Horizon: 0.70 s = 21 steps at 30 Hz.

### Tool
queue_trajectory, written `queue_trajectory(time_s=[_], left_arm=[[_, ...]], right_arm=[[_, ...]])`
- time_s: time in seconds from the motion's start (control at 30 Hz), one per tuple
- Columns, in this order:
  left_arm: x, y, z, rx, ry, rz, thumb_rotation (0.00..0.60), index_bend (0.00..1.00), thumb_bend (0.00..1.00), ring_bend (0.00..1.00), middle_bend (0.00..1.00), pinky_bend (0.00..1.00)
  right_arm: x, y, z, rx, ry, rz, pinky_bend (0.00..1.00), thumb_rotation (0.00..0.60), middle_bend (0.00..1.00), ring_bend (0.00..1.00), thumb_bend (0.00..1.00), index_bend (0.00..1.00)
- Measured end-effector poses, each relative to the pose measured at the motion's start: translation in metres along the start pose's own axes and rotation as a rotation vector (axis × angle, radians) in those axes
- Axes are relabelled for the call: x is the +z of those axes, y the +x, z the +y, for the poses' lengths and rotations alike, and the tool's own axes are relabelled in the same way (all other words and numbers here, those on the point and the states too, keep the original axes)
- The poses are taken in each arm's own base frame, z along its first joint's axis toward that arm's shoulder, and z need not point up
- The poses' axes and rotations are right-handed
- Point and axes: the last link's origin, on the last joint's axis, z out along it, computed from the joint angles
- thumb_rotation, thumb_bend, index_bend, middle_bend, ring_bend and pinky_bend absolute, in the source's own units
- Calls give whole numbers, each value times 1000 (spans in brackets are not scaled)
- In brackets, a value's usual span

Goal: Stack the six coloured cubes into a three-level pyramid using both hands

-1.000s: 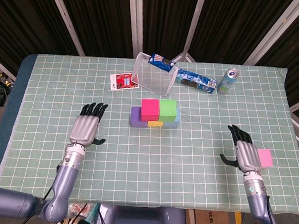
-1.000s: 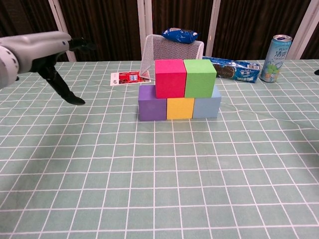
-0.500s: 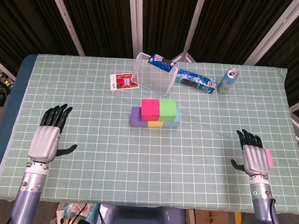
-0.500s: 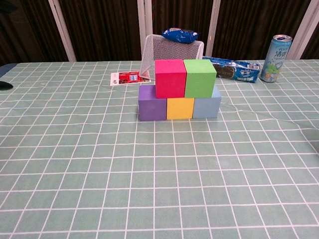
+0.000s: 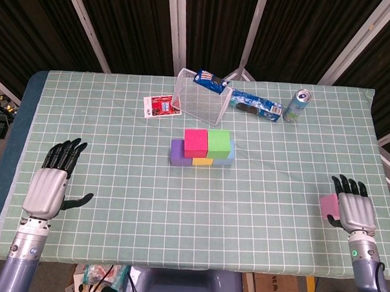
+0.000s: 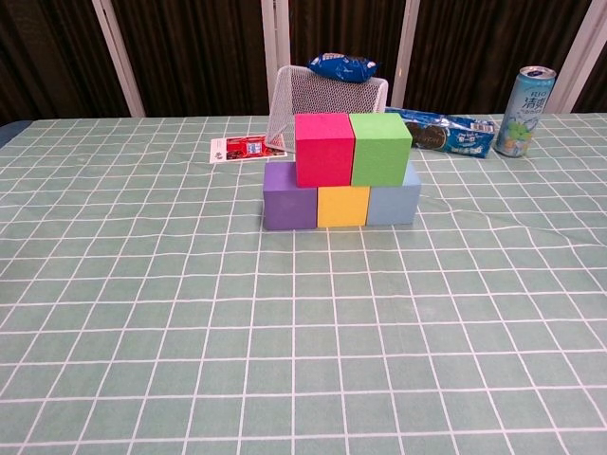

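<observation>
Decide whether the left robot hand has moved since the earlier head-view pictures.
Yes. The left robot hand has drawn back leftwards and nearer the camera, away from the purple cube.

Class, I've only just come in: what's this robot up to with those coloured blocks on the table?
It is building a block pyramid. Two levels are done: purple cube, yellow cube and light blue cube below, red cube and green cube on top. The pink cube lies at the table's right edge beside the right hand; whether it is gripped is unclear. The left hand holds nothing.
</observation>
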Motion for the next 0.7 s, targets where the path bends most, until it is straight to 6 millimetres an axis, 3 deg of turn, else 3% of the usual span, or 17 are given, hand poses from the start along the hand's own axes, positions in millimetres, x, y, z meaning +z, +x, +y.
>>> queue_trajectory(time_s=[0.4, 0.7], left_arm=[[-2, -1, 5, -11, -17, -2, 600, 0, 85, 0, 16, 48], [0, -4, 5, -8, -7, -10, 600, 0, 85, 0, 17, 48]], right_arm=[[14, -17, 14, -55, 47, -34, 0, 600, 19, 0, 282, 0], [28, -28, 24, -103, 33, -75, 0, 600, 99, 7, 282, 0]])
